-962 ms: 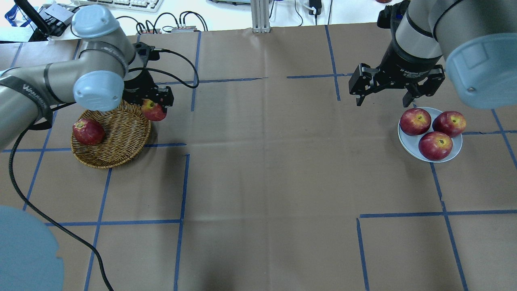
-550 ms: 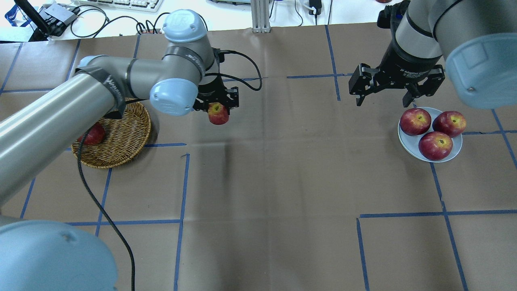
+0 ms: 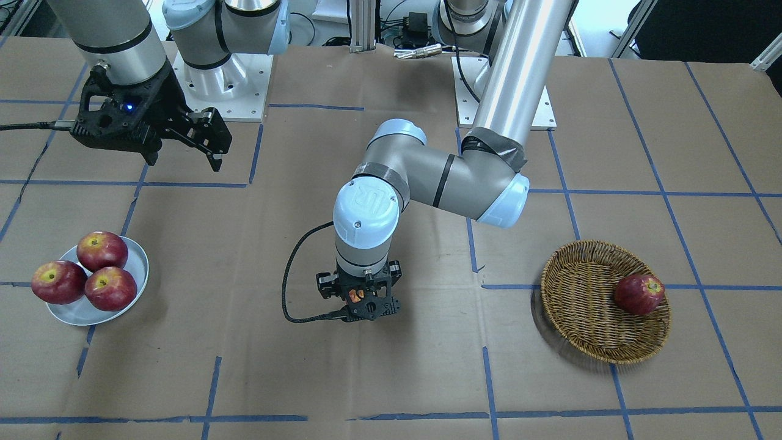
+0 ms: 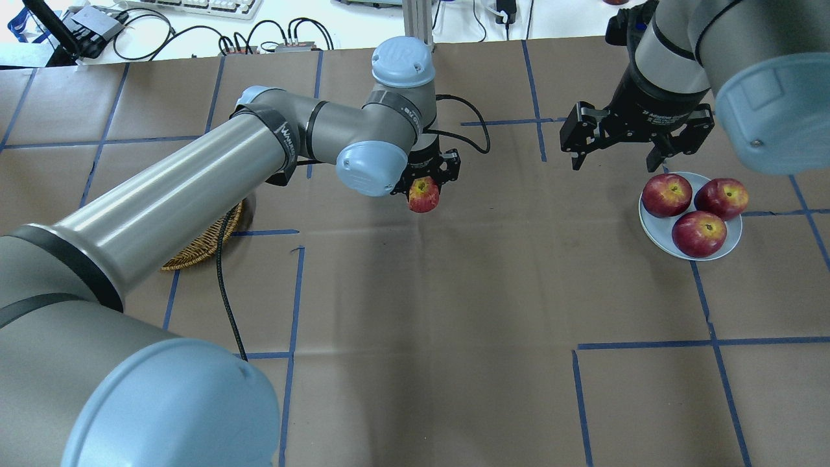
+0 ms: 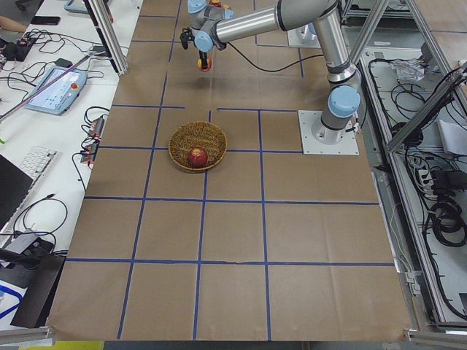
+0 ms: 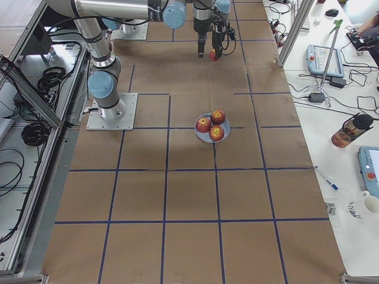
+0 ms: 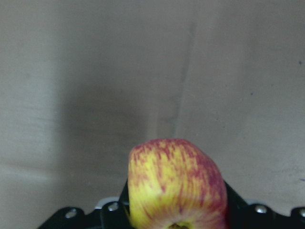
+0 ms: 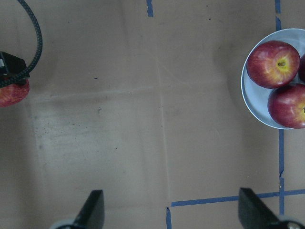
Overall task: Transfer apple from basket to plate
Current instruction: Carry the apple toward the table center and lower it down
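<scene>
My left gripper is shut on the apple, pale red with yellow streaks, and holds it above the table's middle. The apple fills the bottom of the left wrist view. The wicker basket lies left of the gripper, mostly hidden under my left arm in the overhead view. The grey-blue plate sits at the right with three red apples on it. My right gripper is open and empty, hovering just beyond the plate's far left side.
One dark red apple lies in the basket. The three apples cover most of the plate. Blue tape lines cross the brown paper table. A black cable hangs from my left arm.
My left arm has carried the apple out of the basket and rightward to the table's middle. The right gripper has stayed still and open.
</scene>
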Controlling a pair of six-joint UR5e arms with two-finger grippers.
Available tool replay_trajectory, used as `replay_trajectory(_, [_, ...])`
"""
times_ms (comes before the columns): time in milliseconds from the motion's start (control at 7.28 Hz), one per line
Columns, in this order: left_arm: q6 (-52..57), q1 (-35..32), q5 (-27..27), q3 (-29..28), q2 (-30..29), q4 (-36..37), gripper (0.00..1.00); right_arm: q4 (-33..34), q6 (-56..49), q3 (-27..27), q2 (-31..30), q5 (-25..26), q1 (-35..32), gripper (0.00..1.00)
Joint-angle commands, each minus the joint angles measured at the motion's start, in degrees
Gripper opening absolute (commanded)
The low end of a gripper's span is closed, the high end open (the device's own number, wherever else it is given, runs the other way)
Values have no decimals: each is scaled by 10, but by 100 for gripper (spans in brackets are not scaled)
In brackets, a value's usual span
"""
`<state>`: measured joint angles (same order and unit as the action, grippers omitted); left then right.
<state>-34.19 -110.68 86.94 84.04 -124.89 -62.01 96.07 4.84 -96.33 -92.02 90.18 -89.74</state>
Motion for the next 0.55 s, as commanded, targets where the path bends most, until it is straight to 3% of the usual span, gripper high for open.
replay_trajectory(0, [-72,-4,-28,8,-3,4,44,0,0,0,0,0,0,100])
replay_trajectory(412, [-109,4,-30,26,-3,7,46,1,0,0,0,0,0,100])
